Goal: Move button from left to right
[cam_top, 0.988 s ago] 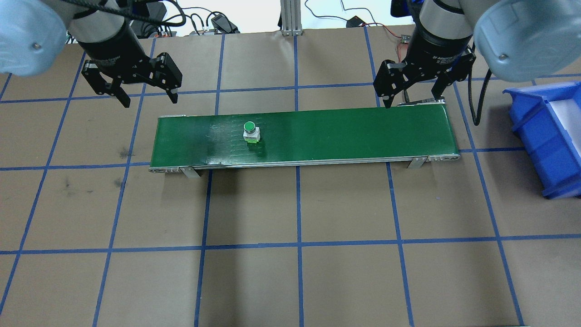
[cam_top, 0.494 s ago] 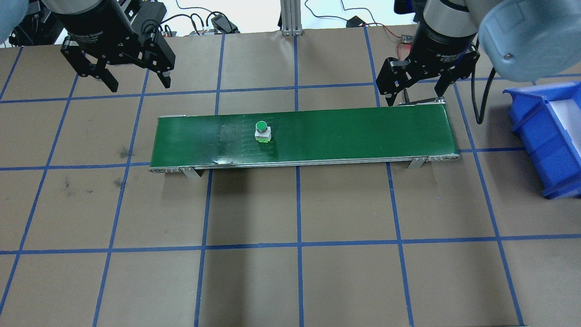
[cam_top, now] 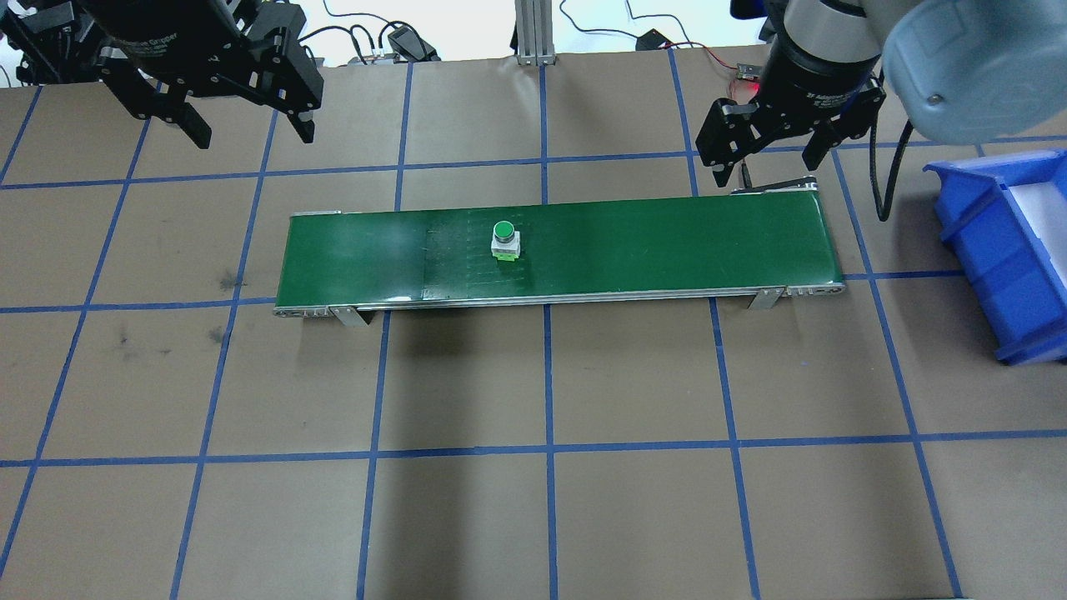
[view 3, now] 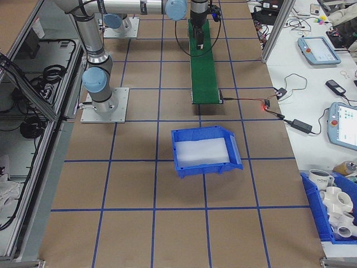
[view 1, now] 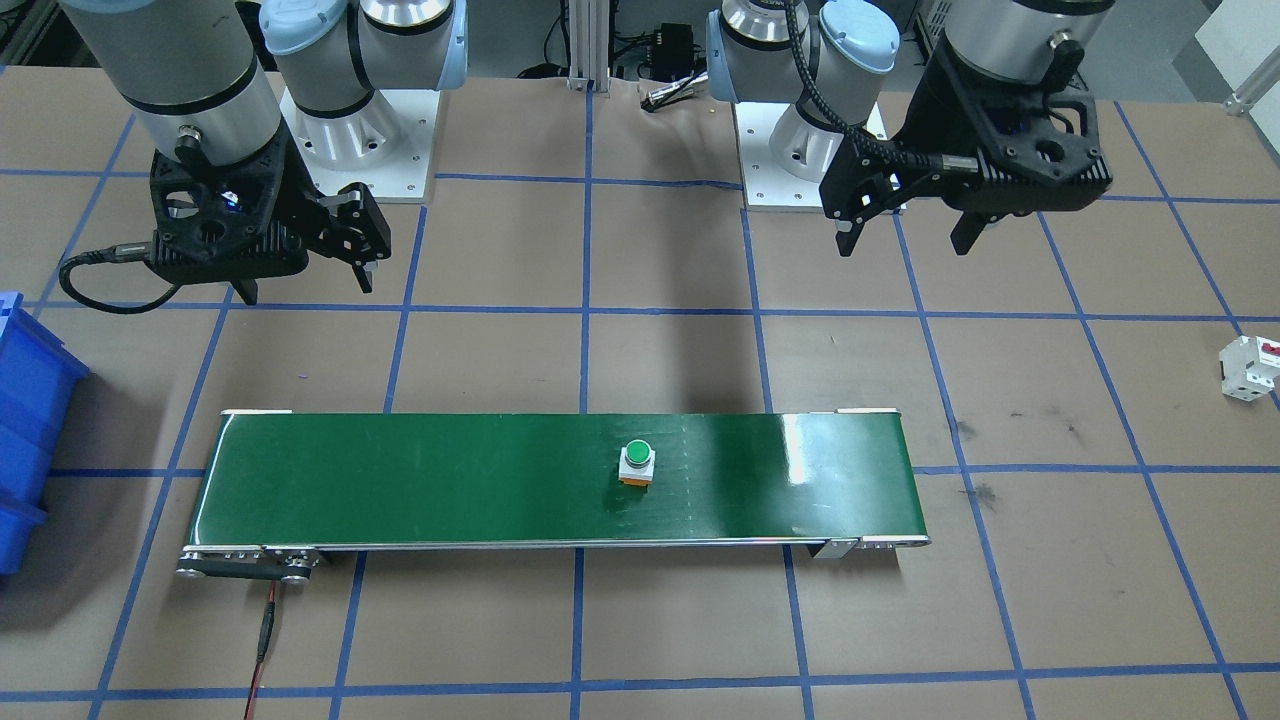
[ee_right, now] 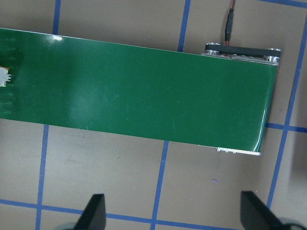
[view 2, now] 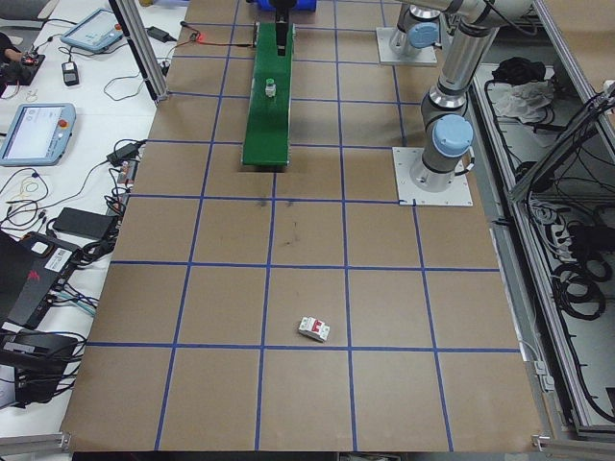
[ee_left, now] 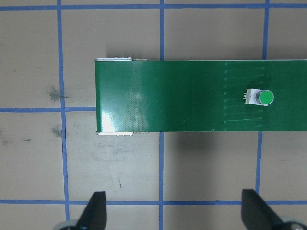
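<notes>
The button (cam_top: pixel 503 236), with a green cap on a whitish body, stands upright near the middle of the green conveyor belt (cam_top: pixel 650 250). It also shows in the front view (view 1: pixel 636 460) and the left wrist view (ee_left: pixel 261 97), and only its edge shows in the right wrist view (ee_right: pixel 4 76). My left gripper (cam_top: pixel 254 133) hangs open and empty behind the belt's left end, well clear of it. My right gripper (cam_top: pixel 763 167) hangs open and empty behind the belt's right end. Both grippers are apart from the button.
A blue bin (cam_top: pixel 984 267) with a white lining sits right of the belt's right end. A white boxy block with a red mark (view 1: pixel 1250 367) lies far out on the robot's left. A red cable (ee_right: pixel 229 21) plugs into the belt's right end.
The button has travelled rightward along the belt. The left gripper has risen higher above the table. The right gripper has shifted slightly back.
</notes>
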`<state>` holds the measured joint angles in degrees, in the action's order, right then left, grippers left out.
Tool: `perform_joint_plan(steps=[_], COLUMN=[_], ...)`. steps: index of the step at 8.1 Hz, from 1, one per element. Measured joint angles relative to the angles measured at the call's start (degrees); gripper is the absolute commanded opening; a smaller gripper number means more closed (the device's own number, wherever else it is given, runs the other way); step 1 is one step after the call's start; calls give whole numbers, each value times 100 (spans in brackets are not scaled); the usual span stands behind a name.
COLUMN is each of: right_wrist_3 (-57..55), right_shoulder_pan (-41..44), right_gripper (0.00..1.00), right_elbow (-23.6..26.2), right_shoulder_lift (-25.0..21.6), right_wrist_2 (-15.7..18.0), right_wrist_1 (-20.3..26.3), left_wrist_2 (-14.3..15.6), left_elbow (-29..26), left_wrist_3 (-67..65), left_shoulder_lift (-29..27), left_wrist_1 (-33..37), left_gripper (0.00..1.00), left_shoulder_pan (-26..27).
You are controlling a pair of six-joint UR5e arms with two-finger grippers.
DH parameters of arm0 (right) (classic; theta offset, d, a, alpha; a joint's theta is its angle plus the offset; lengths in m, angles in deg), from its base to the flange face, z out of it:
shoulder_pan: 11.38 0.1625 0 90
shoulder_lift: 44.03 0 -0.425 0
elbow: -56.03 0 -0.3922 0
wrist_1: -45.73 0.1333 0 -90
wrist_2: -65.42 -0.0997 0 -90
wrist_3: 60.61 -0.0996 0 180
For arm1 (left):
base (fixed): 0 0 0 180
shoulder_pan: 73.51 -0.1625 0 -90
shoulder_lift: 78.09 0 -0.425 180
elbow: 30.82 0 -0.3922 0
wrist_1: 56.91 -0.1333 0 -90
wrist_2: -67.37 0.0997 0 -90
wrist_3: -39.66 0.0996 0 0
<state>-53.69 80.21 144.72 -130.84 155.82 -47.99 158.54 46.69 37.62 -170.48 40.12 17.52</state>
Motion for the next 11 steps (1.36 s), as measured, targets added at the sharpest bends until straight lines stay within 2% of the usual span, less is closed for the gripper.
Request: perform_joint_plan(steps=[2,3,5,8,11], right_wrist_3=[108,140,135,86,-149], right_shoulder_pan=[-165,-249,-316,-325,-326], right_gripper=[100,100,100,100,100], right_elbow=[0,3,12,88,220], right_shoulder_lift=[44,136,390,771,1277], right_wrist_2=[-142,-348,-581,-889,-1325], right_wrist_1=[-140,-306,-644,-871,-1494], left_wrist_2=[24,25,24,12,5], left_elbow=[-1,8,23,34,43], left_wrist_3=[-40,-50,-62,-65,-60], left_shoulder_lift=[72,116,242,310,381], left_wrist_1=[-31,-30,-24,-32,-27], left_gripper=[100,100,100,100,100], left_shoulder_pan=[127,160,182,187,187])
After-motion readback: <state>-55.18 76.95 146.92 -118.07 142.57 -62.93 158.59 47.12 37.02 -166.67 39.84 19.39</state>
